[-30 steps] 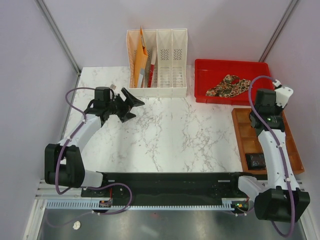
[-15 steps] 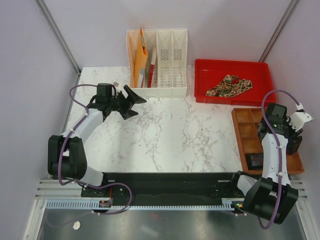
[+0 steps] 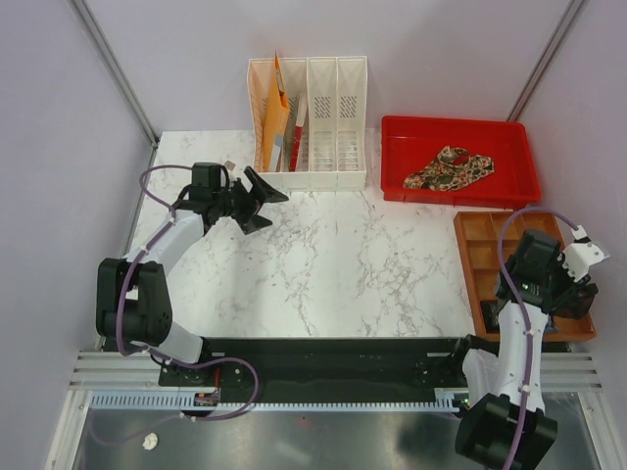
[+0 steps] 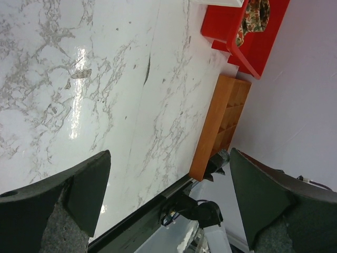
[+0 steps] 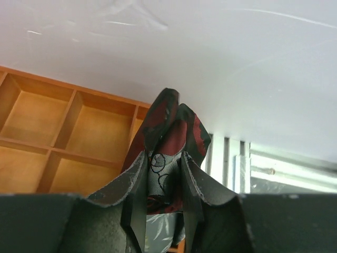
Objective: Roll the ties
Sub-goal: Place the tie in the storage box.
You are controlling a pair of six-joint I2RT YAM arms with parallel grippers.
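Note:
My right gripper (image 5: 163,159) is shut on a dark maroon-and-black tie (image 5: 174,126); a fold of it sticks up between the fingers, with grey patterned cloth lower down. In the top view this gripper (image 3: 574,290) hangs over the right side of the wooden compartment tray (image 3: 480,257), and the held tie is only partly hidden there. A tan-and-brown paisley tie (image 3: 449,168) lies crumpled in the red tray (image 3: 394,162); it also shows in the left wrist view (image 4: 255,13). My left gripper (image 3: 258,201) is open and empty, held above the table at the back left (image 4: 169,153).
A white file organizer (image 3: 323,117) with orange folders (image 3: 276,113) stands at the back, just beyond the left gripper. The wooden tray's compartments (image 5: 89,132) lie under the right gripper. A purple wall runs close along the right side.
My right arm has swung from the wooden tray's far end toward its near right side. The left gripper shifted slightly toward the organizer and stayed open.

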